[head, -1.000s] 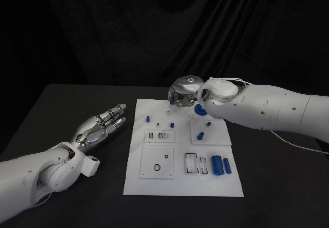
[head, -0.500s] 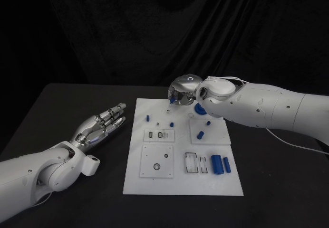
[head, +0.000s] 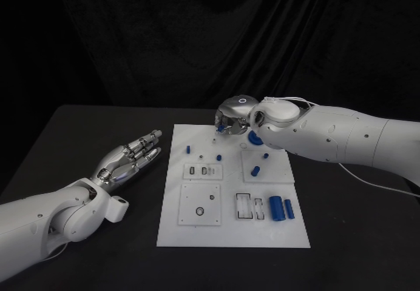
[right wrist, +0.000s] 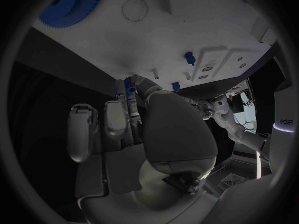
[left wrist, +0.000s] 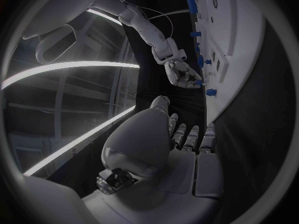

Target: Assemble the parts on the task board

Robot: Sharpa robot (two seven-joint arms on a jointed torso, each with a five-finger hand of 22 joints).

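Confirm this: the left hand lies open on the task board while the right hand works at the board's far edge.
Not quite. The left hand lies open over the black table, beside the task board, not on it, as the head view shows. The right hand is indeed at the board's far edge.

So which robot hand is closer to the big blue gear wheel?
The right hand. It hovers over the board's far edge, right beside the blue gear. The left hand lies off the task board, out over the black table past its left edge.
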